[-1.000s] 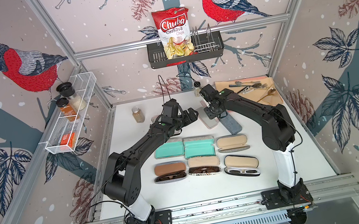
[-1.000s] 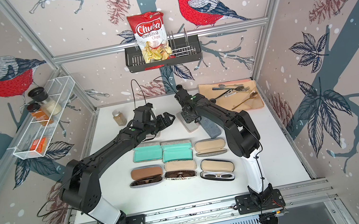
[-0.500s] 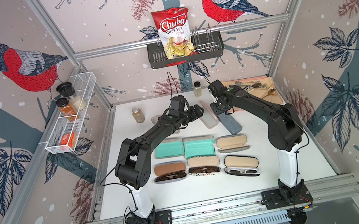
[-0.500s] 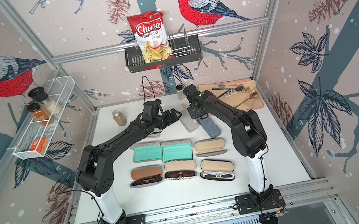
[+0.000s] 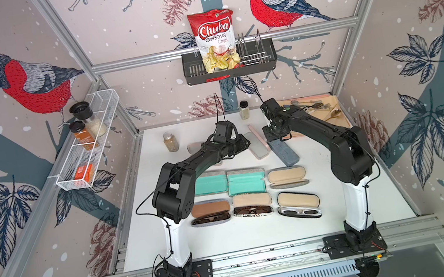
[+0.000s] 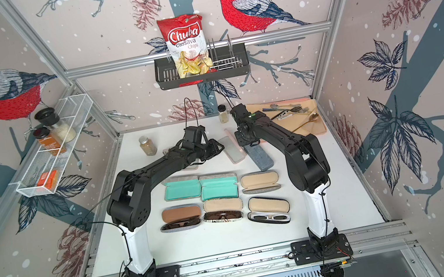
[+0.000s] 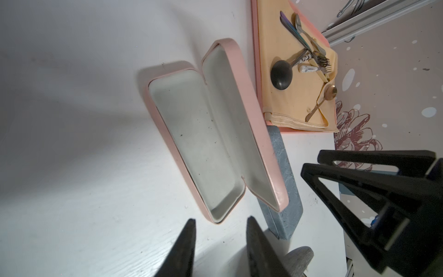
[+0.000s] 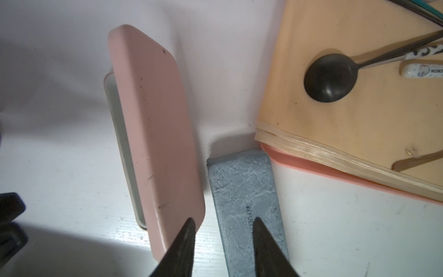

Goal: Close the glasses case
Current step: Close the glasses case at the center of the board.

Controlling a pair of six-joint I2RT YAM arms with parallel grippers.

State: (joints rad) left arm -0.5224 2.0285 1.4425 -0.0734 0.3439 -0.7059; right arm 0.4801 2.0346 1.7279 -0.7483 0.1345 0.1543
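Case: pink glasses case (image 5: 258,147) lay open on the white table (image 5: 233,242), at 12 o'clock of the other cases (image 5: 246,186); its lid stood tilted up, pale lining showing.
Left gripper: left gripper (image 7: 220,220) sat at the case's 9 o'clock in both top views, jaws slightly apart, nothing between them.
Right gripper: right gripper (image 8: 223,221) sat at its 3 o'clock, jaws parted, gripping nothing, one fingertip (image 8: 189,225) over the lid's end.
Neighbour: blue-grey case (image 8: 247,191) lay closed just beside, at 4 o'clock.
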